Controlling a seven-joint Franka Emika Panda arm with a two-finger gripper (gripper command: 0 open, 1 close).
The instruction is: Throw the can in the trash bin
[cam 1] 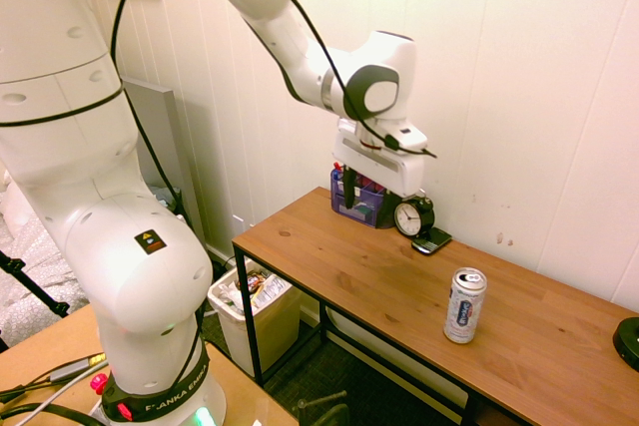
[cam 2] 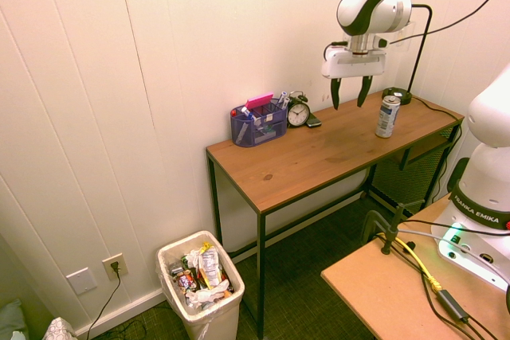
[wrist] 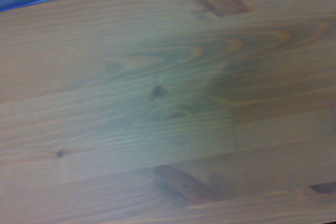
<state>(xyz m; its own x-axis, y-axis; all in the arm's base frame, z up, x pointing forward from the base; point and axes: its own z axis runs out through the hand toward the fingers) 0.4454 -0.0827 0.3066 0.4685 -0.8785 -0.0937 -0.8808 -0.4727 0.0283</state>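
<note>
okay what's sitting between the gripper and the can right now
Nothing: in the second exterior view the open gripper hangs above the table, and only bare wood and air separate it from the can.

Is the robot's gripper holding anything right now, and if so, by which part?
Nothing is held. The gripper hangs open above the wooden table, while the tall slim silver-white drink can stands untouched on it.
</note>
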